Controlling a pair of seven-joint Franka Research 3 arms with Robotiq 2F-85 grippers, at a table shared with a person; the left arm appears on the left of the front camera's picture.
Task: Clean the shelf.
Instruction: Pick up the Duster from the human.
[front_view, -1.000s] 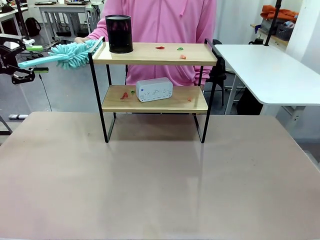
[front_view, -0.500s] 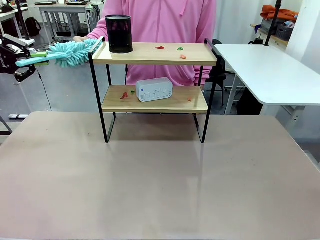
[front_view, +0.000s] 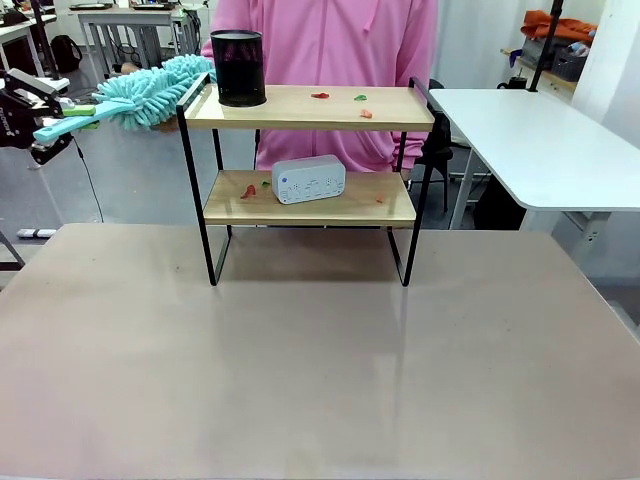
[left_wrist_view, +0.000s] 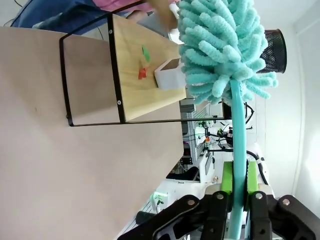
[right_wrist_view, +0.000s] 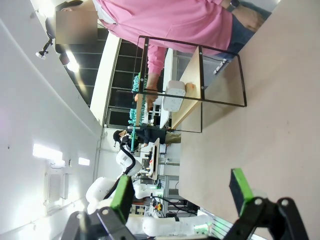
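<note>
The shelf (front_view: 310, 108) stands at the table's far middle, two light boards on a black frame. Small red and green scraps (front_view: 320, 96) lie on its top board, and more scraps (front_view: 248, 191) on the lower one. My left gripper (front_view: 72, 118) is shut on the handle of a teal fluffy duster (front_view: 155, 92), whose head is raised beside the shelf's top left corner. From the left wrist, the duster handle (left_wrist_view: 239, 150) runs up between the green pads (left_wrist_view: 227, 177) to the duster head (left_wrist_view: 220, 45). My right gripper (right_wrist_view: 180, 192) is open and holds nothing, well back from the shelf (right_wrist_view: 200, 75).
A black mesh cup (front_view: 238, 68) stands on the top board's left end. A white box (front_view: 308, 179) sits on the lower board. A person in pink (front_view: 330, 40) stands right behind the shelf, a hand (right_wrist_view: 145, 95) near the duster head. A white side table (front_view: 540, 140) stands at the right.
The duster head has risen and swung right, up to the shelf's top left corner. My left gripper shifted slightly up at the left edge. The shelf and its items stayed put.
</note>
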